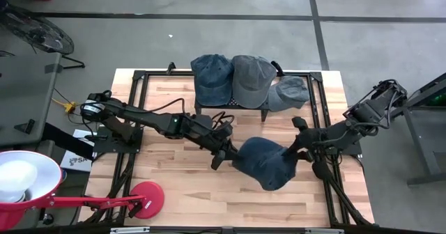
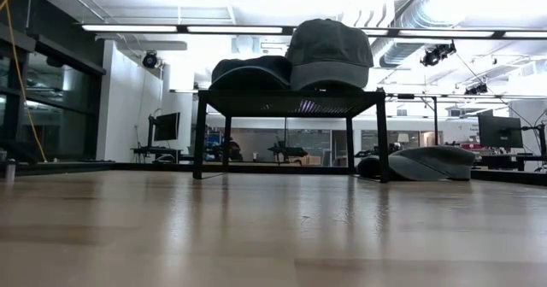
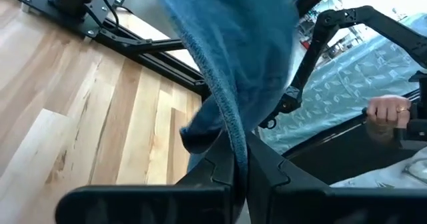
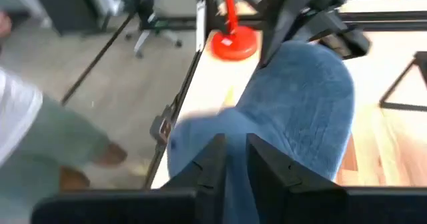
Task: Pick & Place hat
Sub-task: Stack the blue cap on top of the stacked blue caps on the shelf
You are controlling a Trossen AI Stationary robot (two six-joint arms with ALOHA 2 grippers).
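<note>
A blue denim hat [image 1: 268, 163] sits between both grippers over the near middle of the table; it also shows in the left wrist view [image 3: 240, 44] and the right wrist view [image 4: 300, 97]. My left gripper [image 1: 230, 154] [image 3: 240, 167] is shut on its left side. My right gripper [image 1: 298, 152] [image 4: 235, 161] is opening on its right side. Neither the hat nor the grippers appear in the low view. My left gripper pinches the hat's stitched rim edge [image 3: 235, 141] between its two fingers, coming from the table's left. The cloth rises away from the fingers in a fold. My right gripper is letting go of the hat's blue cloth at its right side [image 4: 220, 127], coming from the table's right; the fingers themselves hide which part it is.
A black rack [image 1: 197, 107] [image 2: 291, 101] stands at the far middle, carrying a dark blue hat [image 1: 211, 77] and a grey hat [image 1: 251, 77]. Another grey hat [image 1: 289, 91] [image 2: 432, 161] lies on the table to the rack's right. A red lamp base [image 1: 146, 198] sits near left. A person's hand [image 3: 387, 111] shows beyond the table.
</note>
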